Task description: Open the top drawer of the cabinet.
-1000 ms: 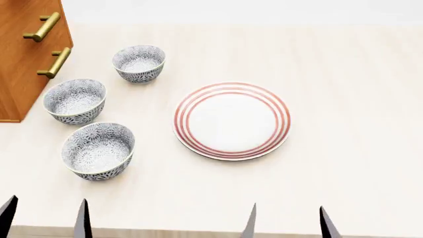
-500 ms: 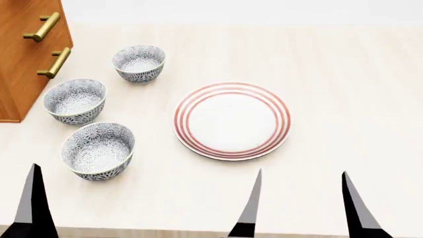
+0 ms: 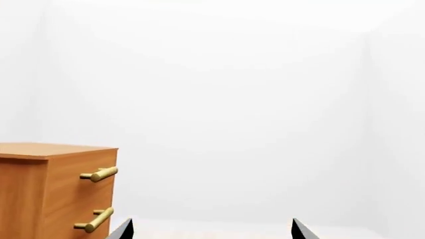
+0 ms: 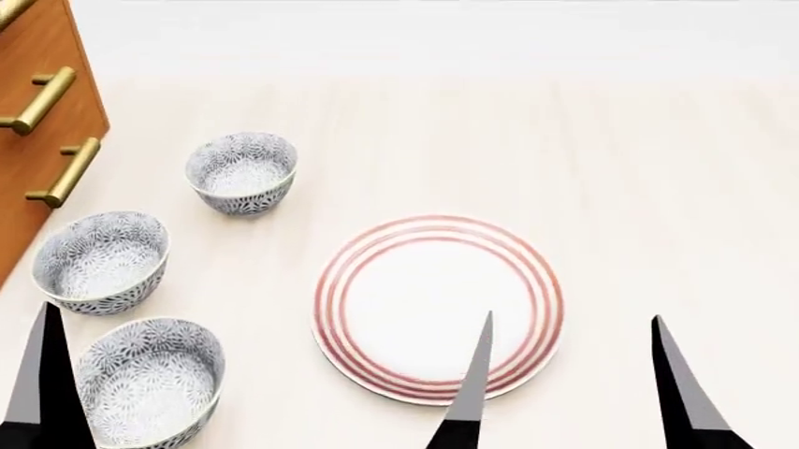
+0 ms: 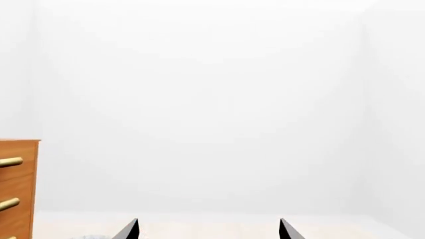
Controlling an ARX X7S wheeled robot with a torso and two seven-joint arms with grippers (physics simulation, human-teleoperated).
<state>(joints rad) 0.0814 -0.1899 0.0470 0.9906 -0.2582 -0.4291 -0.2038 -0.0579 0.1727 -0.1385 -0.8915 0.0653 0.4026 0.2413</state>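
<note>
The table [image 4: 649, 140], pale wood, filled the head view, and the cabinet [image 4: 32, 140] stood on it at about ten o'clock, its orange-brown front closed. The top drawer [image 3: 83, 172] sat just under the cabinet top, best seen from the left wrist, with its handle [image 3: 99, 174] standing clear of the front on a short post. By the look of it the drawer would be rigid wood, probably of moderate weight and running on a straight slide, so a level pull square to the front seemed best; the brass bar looked smooth and round, likely slippery, and the sound hold was across its middle, pads on either side. A red-ringed plate [image 4: 437, 309] lay at six o'clock, and three patterned bowls [image 4: 241, 171] ran from nine toward seven, near the cabinet foot and likely fragile, so an approach above them seemed wiser. The left gripper [image 3: 211, 230] showed both fingertips well apart and held nothing, far short of the handle. The right gripper [image 4: 568, 383] was likewise spread and empty, near the plate rim at five o'clock.
</note>
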